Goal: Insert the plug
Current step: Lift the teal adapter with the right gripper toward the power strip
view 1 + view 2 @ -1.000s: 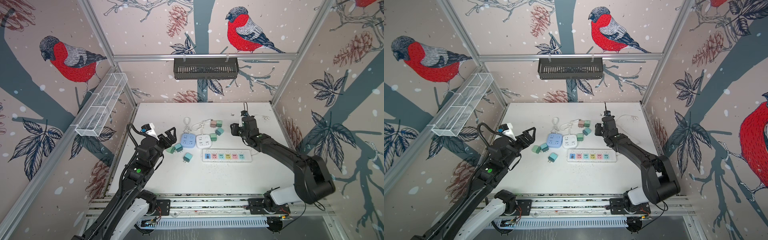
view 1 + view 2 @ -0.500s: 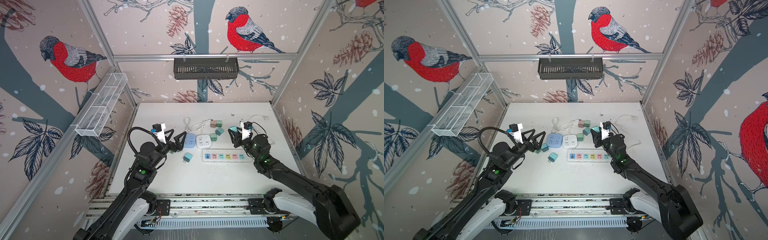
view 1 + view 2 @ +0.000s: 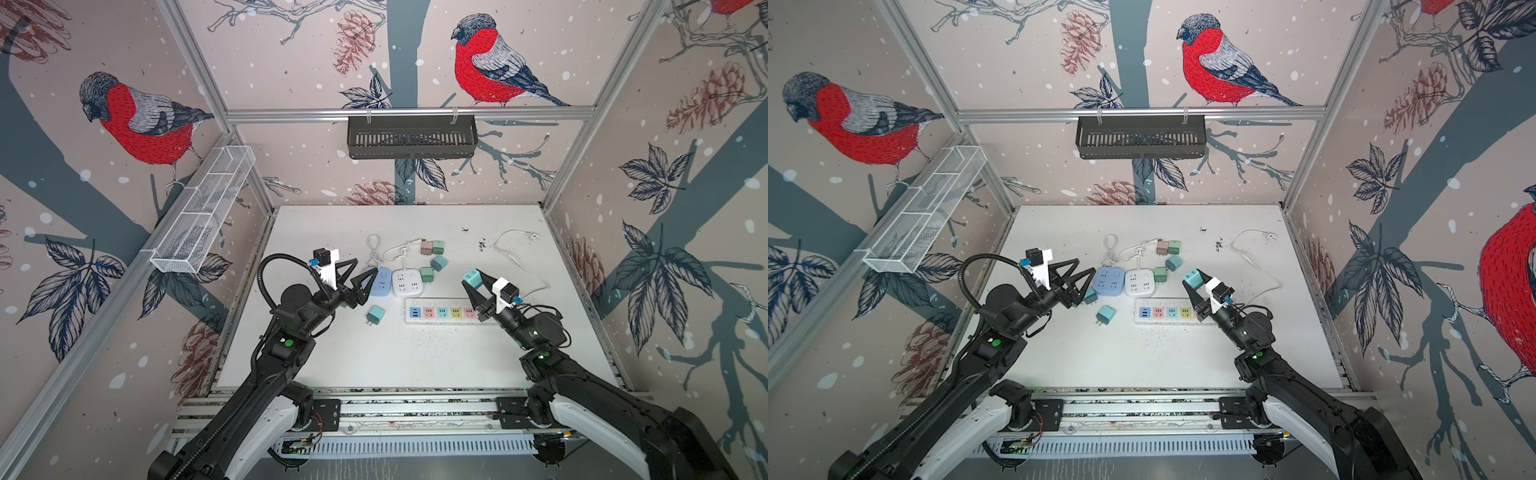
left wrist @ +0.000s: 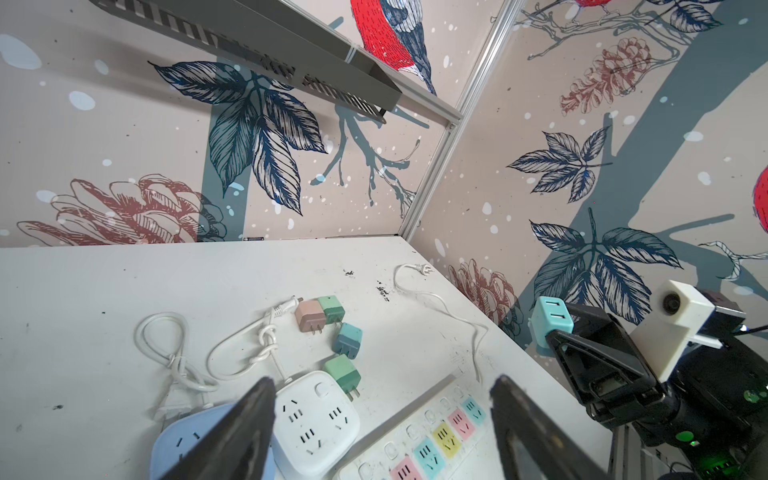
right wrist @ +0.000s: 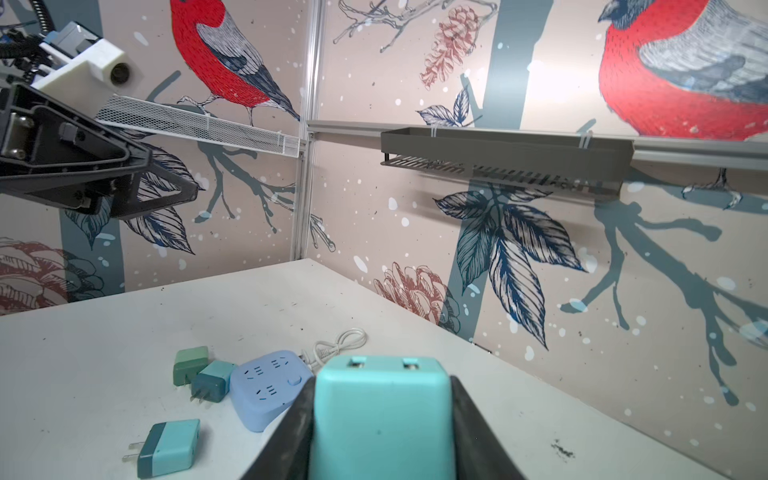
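Observation:
My right gripper (image 3: 473, 280) (image 5: 380, 386) is shut on a teal plug (image 3: 472, 277) (image 3: 1193, 279) (image 5: 380, 415). It holds the plug in the air above the right end of the white power strip (image 3: 442, 311) (image 4: 436, 436), whose sockets are coloured. The plug's two USB slots are visible to the wrist camera and its prongs are hidden. My left gripper (image 3: 365, 268) (image 4: 384, 382) is open and empty. It hovers to the left of the blue cube socket (image 3: 380, 282) and the white cube socket (image 3: 407, 283) (image 4: 316, 419).
A loose teal plug (image 3: 375, 313) lies left of the strip. Green, teal and pink plugs (image 3: 432, 259) lie behind the cube sockets among white cords. A thin white cable (image 3: 515, 257) runs at the back right. A black basket (image 3: 411, 137) and a wire shelf (image 3: 203, 216) hang on the walls.
My right gripper has drawn back from the far plugs and risen with the teal plug in its grip. My left gripper has lifted and shifted right toward the cube sockets.

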`<state>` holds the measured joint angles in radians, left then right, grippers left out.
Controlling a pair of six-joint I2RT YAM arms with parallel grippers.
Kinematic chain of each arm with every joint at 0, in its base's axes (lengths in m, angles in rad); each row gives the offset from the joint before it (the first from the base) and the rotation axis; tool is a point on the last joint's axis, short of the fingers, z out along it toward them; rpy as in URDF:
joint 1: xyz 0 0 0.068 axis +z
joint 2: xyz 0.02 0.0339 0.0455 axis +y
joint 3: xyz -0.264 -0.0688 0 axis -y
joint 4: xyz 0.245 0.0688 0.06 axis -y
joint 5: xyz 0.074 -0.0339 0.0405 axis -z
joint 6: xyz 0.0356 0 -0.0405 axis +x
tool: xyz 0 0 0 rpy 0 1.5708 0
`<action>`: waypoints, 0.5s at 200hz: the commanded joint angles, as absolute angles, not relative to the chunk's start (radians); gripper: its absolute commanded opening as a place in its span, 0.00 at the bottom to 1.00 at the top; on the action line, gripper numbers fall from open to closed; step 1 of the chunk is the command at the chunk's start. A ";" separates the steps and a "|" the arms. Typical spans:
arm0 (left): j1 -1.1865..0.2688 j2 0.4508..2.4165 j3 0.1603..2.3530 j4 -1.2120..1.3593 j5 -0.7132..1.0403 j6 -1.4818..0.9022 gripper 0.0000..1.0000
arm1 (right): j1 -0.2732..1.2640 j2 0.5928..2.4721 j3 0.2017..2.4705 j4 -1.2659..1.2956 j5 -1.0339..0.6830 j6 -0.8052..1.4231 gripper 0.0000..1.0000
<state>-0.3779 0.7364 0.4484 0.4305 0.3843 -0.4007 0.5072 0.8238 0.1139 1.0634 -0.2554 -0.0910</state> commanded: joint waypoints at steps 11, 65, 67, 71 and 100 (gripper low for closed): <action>-0.381 0.716 0.445 0.468 0.410 -0.374 0.79 | 0.505 0.820 0.117 1.158 -0.294 -0.206 0.03; -0.409 0.725 0.438 0.437 0.447 -0.351 0.76 | 0.504 1.012 -0.091 1.589 -0.301 -0.315 0.02; -0.413 0.726 0.437 0.435 0.445 -0.348 0.76 | 0.504 1.022 -0.092 1.595 -0.300 -0.315 0.02; -0.422 0.729 0.435 0.432 0.440 -0.343 0.76 | 0.505 1.040 -0.088 1.599 -0.297 -0.314 0.02; -0.505 0.795 0.471 0.403 0.421 -0.289 0.74 | 0.522 1.161 -0.009 1.502 -0.298 -0.344 0.01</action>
<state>-0.4541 0.7509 0.4385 0.4099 0.4175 -0.3527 0.5072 1.0885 0.0036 1.4544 -0.3000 -0.2913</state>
